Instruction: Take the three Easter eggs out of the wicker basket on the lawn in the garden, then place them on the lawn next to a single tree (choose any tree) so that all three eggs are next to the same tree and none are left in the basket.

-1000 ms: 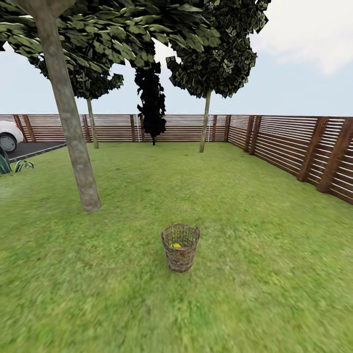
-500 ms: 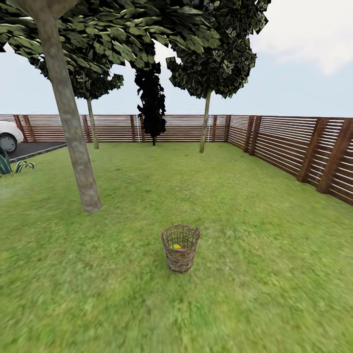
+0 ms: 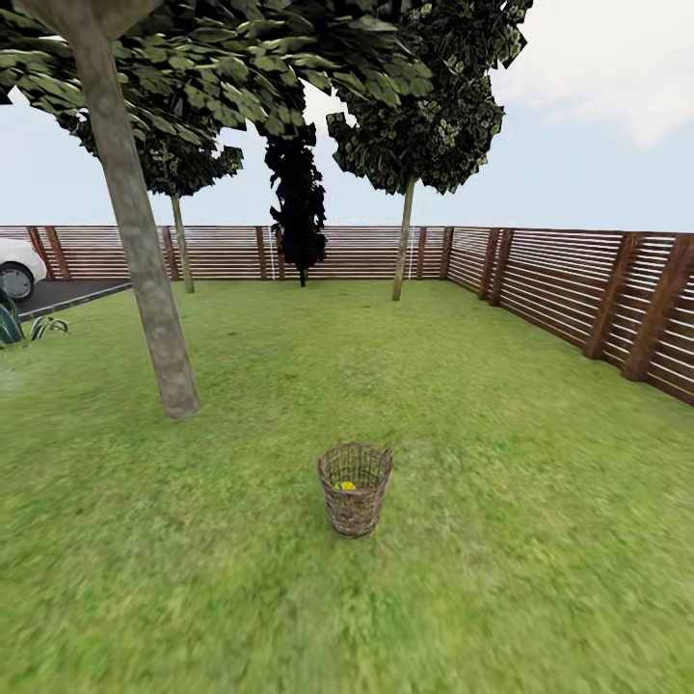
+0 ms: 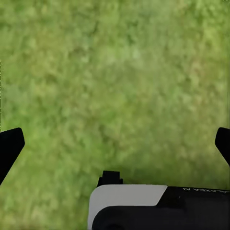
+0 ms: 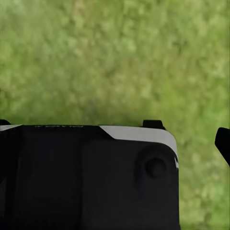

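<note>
Landmark: the wicker basket [image 3: 355, 487], upright on the lawn [image 3: 501, 540]. Left of and beyond it stands the thick-trunked tree [image 3: 145, 280], well apart. One yellow egg [image 3: 345, 484] shows inside the basket; others cannot be made out. Fence [image 3: 578, 289] lies far right. The left gripper [image 4: 115, 143] hangs over bare grass, fingertips spread wide, holding nothing. Right gripper: one fingertip [image 5: 223, 143] visible, aperture cannot be told. In my judgement the basket lies ahead of both grippers, not yet reached.
</note>
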You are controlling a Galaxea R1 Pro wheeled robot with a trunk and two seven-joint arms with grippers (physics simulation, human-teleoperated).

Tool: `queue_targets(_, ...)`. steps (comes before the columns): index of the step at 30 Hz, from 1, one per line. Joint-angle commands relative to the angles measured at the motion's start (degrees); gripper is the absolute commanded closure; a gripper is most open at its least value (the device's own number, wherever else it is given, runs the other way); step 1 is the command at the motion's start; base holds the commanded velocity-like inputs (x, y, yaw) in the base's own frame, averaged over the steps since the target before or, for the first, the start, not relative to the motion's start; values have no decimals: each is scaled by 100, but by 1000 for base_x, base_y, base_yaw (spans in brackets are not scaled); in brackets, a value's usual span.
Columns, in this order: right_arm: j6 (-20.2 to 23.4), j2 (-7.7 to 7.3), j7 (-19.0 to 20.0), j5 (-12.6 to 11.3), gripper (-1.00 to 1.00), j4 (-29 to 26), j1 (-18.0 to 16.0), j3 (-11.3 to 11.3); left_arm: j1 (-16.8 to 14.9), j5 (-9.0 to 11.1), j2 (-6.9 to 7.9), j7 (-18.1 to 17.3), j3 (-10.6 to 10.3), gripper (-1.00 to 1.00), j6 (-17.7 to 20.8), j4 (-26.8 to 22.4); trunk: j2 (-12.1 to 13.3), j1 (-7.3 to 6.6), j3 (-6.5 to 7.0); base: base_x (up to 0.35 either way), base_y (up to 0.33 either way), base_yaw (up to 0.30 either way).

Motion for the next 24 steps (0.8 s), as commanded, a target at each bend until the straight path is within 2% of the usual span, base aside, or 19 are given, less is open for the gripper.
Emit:
queue_targets(1, -19, 3, 10, -1, -100, 4, -4, -3, -4, 46, 4, 1, -2, -100, -23, 6, 34, -21, 9, 0, 0, 0)
queue_targets(24, -34, -12, 10, -5, -100, 57, -4, -9, -3, 49, -1, -8, -13, -100, -118, 16, 956, -526, 422, 0, 0, 0)
